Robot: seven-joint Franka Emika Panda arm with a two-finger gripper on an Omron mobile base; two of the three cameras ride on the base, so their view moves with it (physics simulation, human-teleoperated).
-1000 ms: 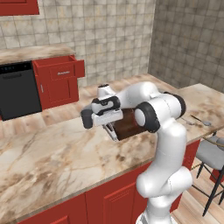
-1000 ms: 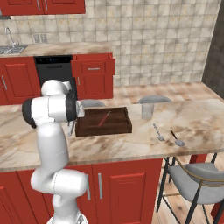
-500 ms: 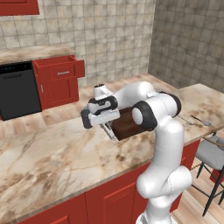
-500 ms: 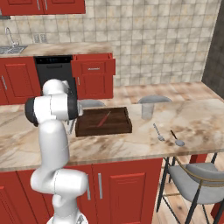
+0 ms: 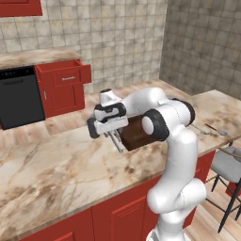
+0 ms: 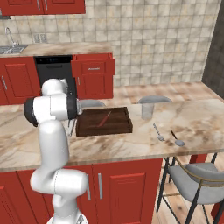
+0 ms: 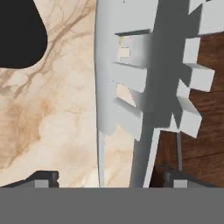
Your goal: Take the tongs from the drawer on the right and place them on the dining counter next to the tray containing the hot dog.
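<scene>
The gripper (image 5: 115, 139) hung low over the dining counter (image 5: 56, 164), just beside the near-left corner of the tray (image 5: 136, 134). Its jaws were open around the tongs (image 5: 114, 141), which slanted down from the hand toward the marble; whether the tips touched the counter could not be told. In the hand view the tongs (image 7: 144, 87) ran up the middle, their ridged scalloped tips spread wide, with marble on one side and the dark brown tray (image 7: 203, 131) on the other. From the right base view the tray (image 6: 104, 122) lay on the counter (image 6: 131, 144) with a thin reddish item inside, too small to identify. Beyond the tray stood a grey cup (image 6: 148, 110), and to its right a spoon (image 6: 158, 132) and a second small utensil (image 6: 176, 138). Behind the tray, across the aisle, the drawer (image 6: 92, 66) stood pulled open.
</scene>
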